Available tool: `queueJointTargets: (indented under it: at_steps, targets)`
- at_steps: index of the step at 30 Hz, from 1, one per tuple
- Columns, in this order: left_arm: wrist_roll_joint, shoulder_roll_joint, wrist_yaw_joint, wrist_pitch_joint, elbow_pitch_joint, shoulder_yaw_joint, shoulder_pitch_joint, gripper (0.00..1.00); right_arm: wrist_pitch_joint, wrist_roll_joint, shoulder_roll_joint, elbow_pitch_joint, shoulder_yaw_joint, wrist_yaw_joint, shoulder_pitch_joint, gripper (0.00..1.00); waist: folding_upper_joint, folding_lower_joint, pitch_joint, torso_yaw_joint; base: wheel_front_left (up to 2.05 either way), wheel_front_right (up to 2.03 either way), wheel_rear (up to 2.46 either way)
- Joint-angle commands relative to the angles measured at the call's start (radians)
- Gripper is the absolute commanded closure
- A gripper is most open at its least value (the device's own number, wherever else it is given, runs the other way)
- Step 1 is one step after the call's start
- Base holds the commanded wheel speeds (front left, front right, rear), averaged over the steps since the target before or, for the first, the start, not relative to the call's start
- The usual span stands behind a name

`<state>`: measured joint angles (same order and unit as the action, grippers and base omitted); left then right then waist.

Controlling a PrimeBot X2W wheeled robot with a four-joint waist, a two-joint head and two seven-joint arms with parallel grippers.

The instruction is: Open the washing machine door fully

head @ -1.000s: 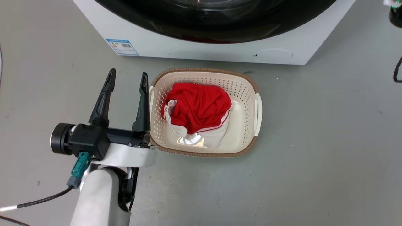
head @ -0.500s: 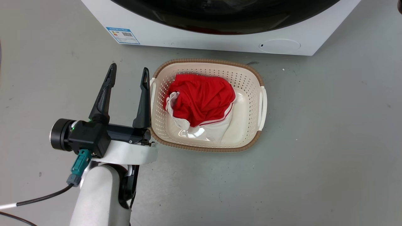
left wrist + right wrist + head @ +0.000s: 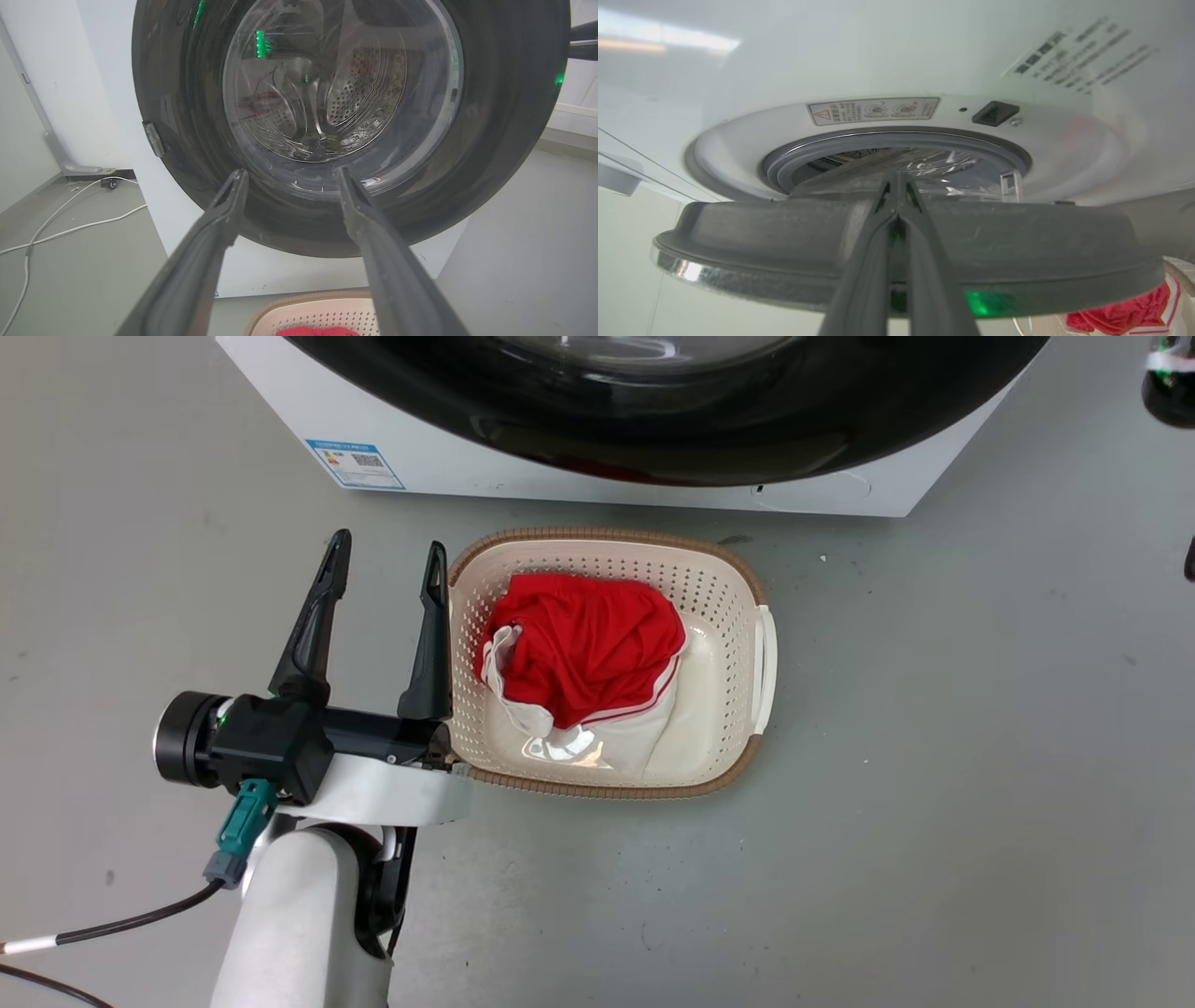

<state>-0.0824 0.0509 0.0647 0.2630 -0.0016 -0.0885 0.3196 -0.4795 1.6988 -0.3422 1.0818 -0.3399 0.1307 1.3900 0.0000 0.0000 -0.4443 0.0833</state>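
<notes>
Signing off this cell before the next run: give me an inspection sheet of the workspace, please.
Surface: grey floor, few specks.
Job's things: washing machine door ajar, standing off the white washing machine; gasket shows in the gap.
Clutter: cream basket on the floor before the machine, red and white garment inside.
Grippers: left gripper open, near the basket, empty; right gripper shut, lying across the door's rim.
Cables: black cable from the left arm; white cables on the floor beside the machine.
Surroundings: pale wall beside the machine.

Bare floor (image 3: 140,597) lies free left of my left gripper (image 3: 388,543); the basket (image 3: 597,535) stands just right of it. The door (image 3: 1017,233) stands ajar, leaving a gap between it and the washer (image 3: 878,46).
</notes>
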Motion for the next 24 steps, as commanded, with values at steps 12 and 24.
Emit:
queueJointTargets:
  at_steps: [12, 24]
  targets:
    - [-0.018, -0.001, 0.000, 0.003, 0.023, -0.007, -0.032, 0.00, -0.089, 0.022, 0.048, -0.083, -0.025, 0.000, -0.162, 1.00, 0.0000, 0.0000, 0.089, -0.027, 0.00, 0.00, 0.00]
    - [-0.001, -0.001, -0.002, 0.003, 0.062, 0.012, -0.128, 0.00, -0.113, 0.042, 0.114, -0.180, -0.043, 0.000, -0.382, 1.00, 0.0000, 0.0000, 0.245, -0.037, 0.00, 0.00, 0.00]
